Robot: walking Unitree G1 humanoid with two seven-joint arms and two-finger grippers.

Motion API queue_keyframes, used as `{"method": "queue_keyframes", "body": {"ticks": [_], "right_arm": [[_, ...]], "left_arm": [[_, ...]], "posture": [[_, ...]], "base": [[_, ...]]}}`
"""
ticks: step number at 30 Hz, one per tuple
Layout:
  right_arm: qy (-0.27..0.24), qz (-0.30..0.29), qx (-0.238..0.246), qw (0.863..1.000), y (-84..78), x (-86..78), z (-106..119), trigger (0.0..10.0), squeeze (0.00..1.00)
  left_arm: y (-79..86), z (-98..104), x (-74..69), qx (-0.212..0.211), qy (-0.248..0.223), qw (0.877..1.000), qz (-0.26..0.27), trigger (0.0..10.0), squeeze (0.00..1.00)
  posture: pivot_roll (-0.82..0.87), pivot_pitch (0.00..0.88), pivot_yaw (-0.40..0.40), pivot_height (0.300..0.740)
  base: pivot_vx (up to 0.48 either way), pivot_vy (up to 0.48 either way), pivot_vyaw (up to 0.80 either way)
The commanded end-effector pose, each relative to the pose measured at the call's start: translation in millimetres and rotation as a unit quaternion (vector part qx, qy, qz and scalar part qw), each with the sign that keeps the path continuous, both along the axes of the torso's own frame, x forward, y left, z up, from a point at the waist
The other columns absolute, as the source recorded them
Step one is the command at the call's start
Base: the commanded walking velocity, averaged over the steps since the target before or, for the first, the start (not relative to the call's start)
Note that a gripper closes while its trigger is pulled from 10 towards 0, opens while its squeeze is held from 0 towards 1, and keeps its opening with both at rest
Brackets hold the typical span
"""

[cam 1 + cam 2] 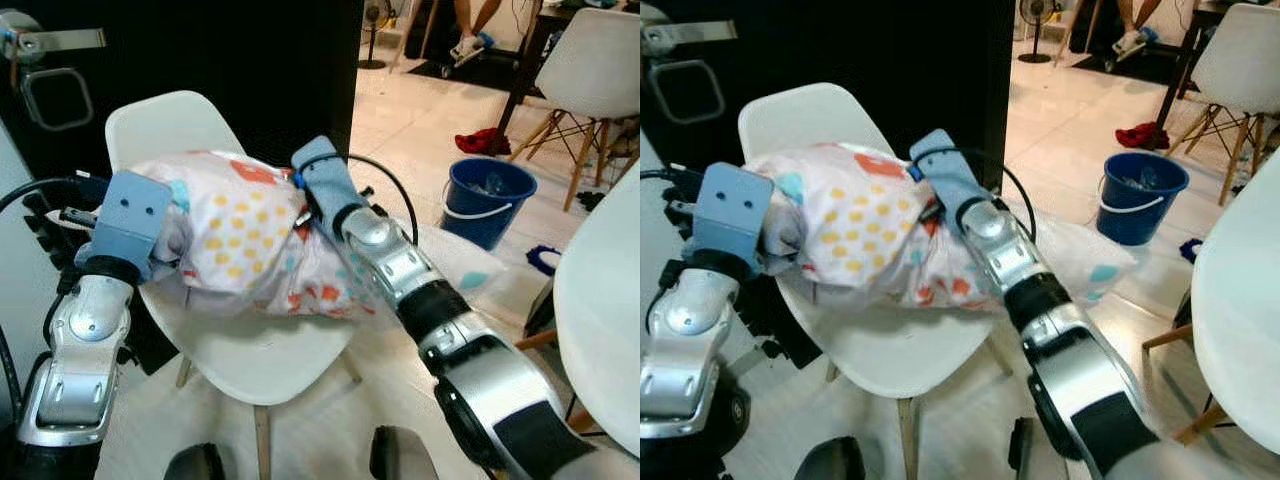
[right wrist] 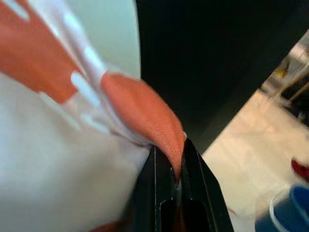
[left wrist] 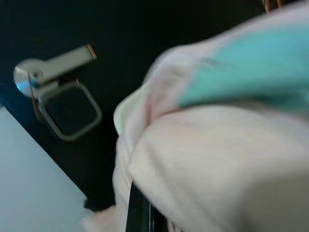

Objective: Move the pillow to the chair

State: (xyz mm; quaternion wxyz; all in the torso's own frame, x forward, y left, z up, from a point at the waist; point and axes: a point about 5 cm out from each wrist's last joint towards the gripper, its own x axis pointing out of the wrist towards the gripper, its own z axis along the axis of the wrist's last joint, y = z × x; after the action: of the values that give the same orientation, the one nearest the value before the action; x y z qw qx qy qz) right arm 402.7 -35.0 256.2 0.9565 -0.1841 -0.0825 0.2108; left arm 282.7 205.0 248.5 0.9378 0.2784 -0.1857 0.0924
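You are looking down at both silver arms reaching forward over a white chair [image 1: 250,355]. Your right gripper [image 2: 176,186] is pinching a fold of the pillow [image 1: 245,245] between its two black fingers [image 2: 198,193], which are nearly closed with only the orange patch of cloth between them. Your left gripper [image 3: 140,212] is pressing into the pillow's left end; the cloth is covering it in the wrist view, where one dark finger is showing under the white and teal fabric, so you cannot tell how far it is open. The pillow, white with yellow dots and orange and teal patches, is held up in the air over the chair between the two wrists, bulging above the seat and just in front of the chair's backrest [image 1: 165,125], and its right part is spilling past the seat's edge under your right forearm. To your right, part of a second white chair [image 1: 600,330] is standing close by. Farther off on the pale floor, a blue bucket [image 1: 488,200] is sitting near a red cloth [image 1: 480,140], and behind the chair a black door with a silver handle [image 1: 60,42] is rising. At the far end, a person's legs [image 1: 472,30] are showing beside another white chair [image 1: 590,65].
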Motion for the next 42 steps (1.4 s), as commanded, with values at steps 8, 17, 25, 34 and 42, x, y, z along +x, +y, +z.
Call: {"method": "queue_keyframes", "body": {"ticks": [8,17,25,34,42], "right_arm": [[-0.077,0.074,0.058,0.993,32.8,-12.0,25,0.0,0.0],[-0.09,0.083,0.099,0.987,36.8,-13.0,32,0.0,0.0],[0.002,0.153,0.082,0.985,48.8,-24.9,-29,0.0,0.0],[0.078,0.153,0.036,0.984,38.5,-27.5,-72,0.0,0.0],[0.125,0.138,-0.034,0.982,31.0,-29.4,-99,0.0,0.0]], "left_arm": [[-20.0,7,-4.3,0.018,-0.039,0.999,-0.019,0.0,0.0],[-8.3,23,-5.0,0.085,-0.072,0.994,0.021,0.0,0.0],[5.3,-58,-16.4,0.135,0.17,0.975,0.04,1.0,0.0],[-4.3,-87,-31.7,0.093,0.322,0.942,-0.015,10.0,1.0],[-13.0,-65,-48.3,0.127,0.465,0.852,-0.206,10.0,1.0]], "posture": [[0.08,0.028,-0.047,0.509],[0.09,0.024,-0.042,0.509],[0.09,0.026,-0.028,0.509],[0.09,0.016,-0.014,0.509],[0.1,0.011,-0.011,0.509]], "base": [[0.0,0.0,0.0],[0.0,0.0,0.0],[0.0,0.0,0.0],[0.0,0.0,0.0],[0.0,0.0,0.0]]}}
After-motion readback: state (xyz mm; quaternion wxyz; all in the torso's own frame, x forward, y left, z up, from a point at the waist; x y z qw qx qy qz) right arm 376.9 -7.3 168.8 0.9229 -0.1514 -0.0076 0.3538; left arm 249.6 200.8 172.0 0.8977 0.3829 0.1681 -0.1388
